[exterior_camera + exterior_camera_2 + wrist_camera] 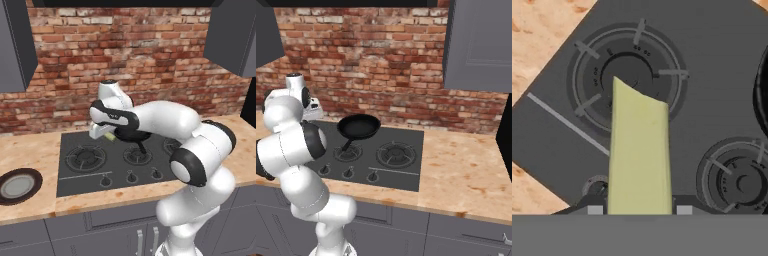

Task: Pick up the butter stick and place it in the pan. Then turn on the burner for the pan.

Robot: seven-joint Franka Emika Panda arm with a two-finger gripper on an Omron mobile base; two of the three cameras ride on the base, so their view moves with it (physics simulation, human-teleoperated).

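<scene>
The butter stick (639,155) is clamped between the jaws of the gripper (639,210), its long axis running straight out from the fingers and away from the hand; in the hand view it points up the picture, its far end cut at a slant. It hangs in the air over the stove (712,75), above a burner near the stove's edge, clear of the surface below. In the left base view a small pale yellow bit of it (109,135) shows under the hand, just left of the pan (132,135). The pan sits on a back burner of the stove, its short handle pointing toward the front edge with the knobs (348,173). No writing or label can be read anywhere. A dark plate (18,185) lies on the desk (30,150), near its front left.
</scene>
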